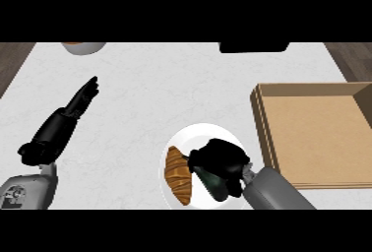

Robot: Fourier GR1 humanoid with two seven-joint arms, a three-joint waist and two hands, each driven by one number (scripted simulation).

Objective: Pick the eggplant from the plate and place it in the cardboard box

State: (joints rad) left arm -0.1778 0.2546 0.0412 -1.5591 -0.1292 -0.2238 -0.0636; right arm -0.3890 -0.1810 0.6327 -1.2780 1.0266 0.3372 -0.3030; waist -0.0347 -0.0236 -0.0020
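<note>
Right hand: the black right hand (222,160) sits over the round white plate (207,132) at the bench's near edge, its fingers curled down round the dark, elongated eggplant (212,184).
Eggplant: on the plate's right half, mostly hidden under the hand; only its dark near end shows below the palm.
Left hand: the black left hand (76,106) rests over the left part of the bench, fingers straight and pointing toward the far edge, touching nothing.
Plate: also carries a golden-brown croissant (178,174), lying along its left half just beside the eggplant and the curled fingers.
Box: the open, shallow brown cardboard box (316,135) stands at the bench's right edge, just beside the plate; its low left wall lies between the plate and the box's floor.
Bench: white marbled bench (160,83).
Far edge: a white bowl-like vessel (82,47) near the far left corner and a black object (254,47) right of centre, both cut off.
</note>
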